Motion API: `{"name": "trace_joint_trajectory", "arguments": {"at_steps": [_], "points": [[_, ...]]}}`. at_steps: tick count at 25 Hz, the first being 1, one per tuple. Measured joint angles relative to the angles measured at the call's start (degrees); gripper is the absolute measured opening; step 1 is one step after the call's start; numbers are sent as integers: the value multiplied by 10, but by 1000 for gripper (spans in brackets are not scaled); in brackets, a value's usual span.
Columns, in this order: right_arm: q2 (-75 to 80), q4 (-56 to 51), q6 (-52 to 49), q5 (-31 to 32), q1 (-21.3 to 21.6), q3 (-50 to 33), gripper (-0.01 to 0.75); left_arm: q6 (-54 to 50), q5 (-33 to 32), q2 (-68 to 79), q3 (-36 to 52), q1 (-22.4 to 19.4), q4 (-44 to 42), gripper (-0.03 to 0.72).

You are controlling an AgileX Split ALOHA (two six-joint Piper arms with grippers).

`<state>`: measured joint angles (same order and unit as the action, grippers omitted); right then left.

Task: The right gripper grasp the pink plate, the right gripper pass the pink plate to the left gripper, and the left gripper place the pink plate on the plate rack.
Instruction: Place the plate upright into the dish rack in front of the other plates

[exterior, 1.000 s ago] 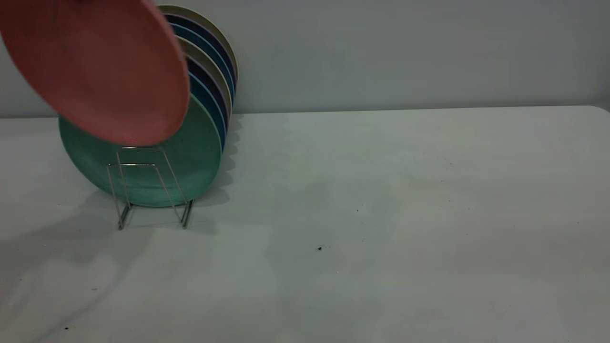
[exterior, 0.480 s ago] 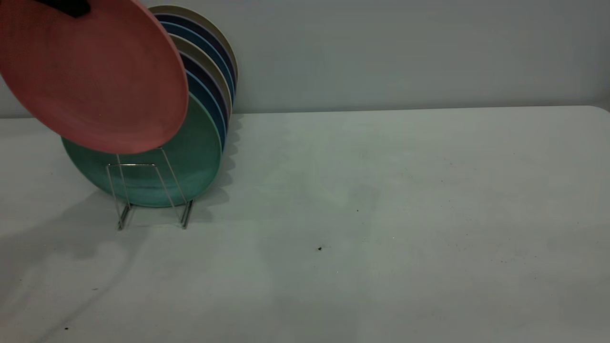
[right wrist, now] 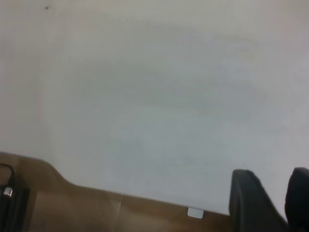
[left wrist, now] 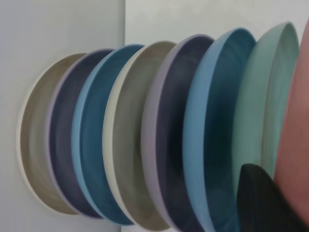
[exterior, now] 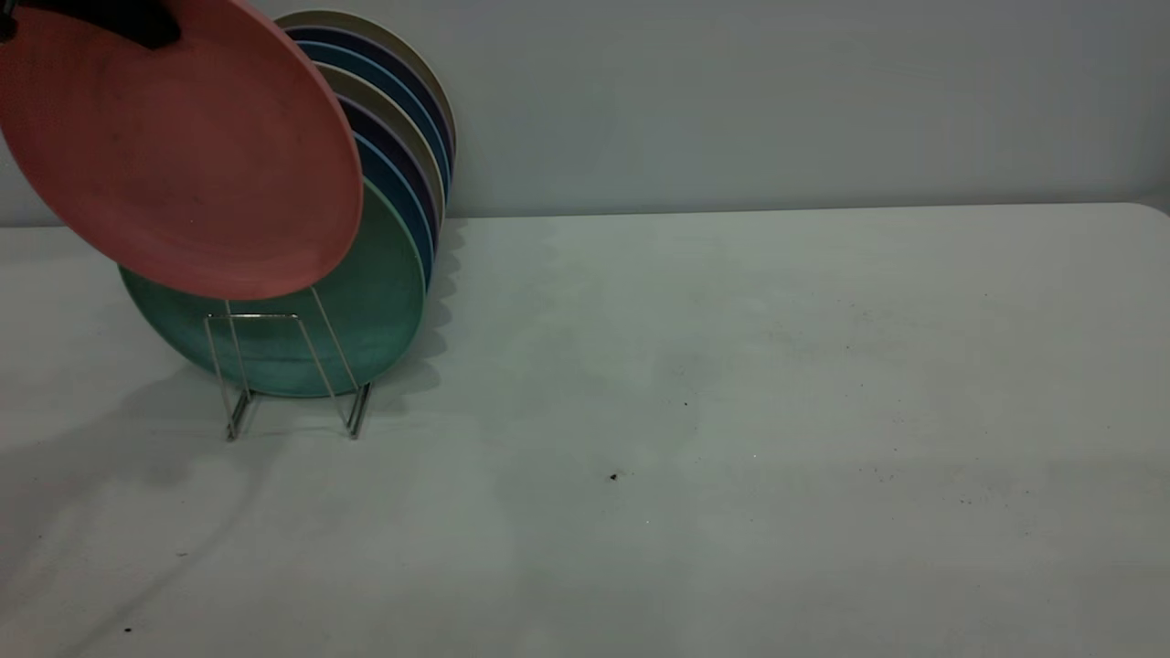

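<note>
The pink plate (exterior: pixel 183 146) hangs tilted at the upper left of the exterior view, in front of the teal-green plate (exterior: pixel 375 311). Its lower edge is just above the plate rack's (exterior: pixel 274 366) front wire loops. My left gripper (exterior: pixel 110 18) is shut on the plate's top rim. In the left wrist view one black finger (left wrist: pixel 263 203) presses against the pink plate (left wrist: pixel 297 145); the other finger is hidden behind it. My right gripper (right wrist: pixel 273 191) is out of the exterior view, open and empty, over bare table near its edge.
Several plates (exterior: pixel 402 119) in teal, blue, dark purple and beige stand upright in the rack behind the pink plate, also seen in the left wrist view (left wrist: pixel 145 135). A grey wall runs behind the white table (exterior: pixel 731 411). The table's right edge (right wrist: pixel 145 198) borders a brown floor.
The pink plate has come down a little and turned more upright over the rack's front loops. The left gripper's black tip has come into view at the plate's top rim.
</note>
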<state>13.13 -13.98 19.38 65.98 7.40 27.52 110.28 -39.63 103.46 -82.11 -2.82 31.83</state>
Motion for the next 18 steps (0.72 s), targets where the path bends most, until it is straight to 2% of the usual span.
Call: {"name": "trace_joint_trajectory", "arguments": {"at_steps": [18], "points": [[0, 9, -14, -3, 0, 0, 213, 7, 0, 50, 0, 0, 1, 103]]}}
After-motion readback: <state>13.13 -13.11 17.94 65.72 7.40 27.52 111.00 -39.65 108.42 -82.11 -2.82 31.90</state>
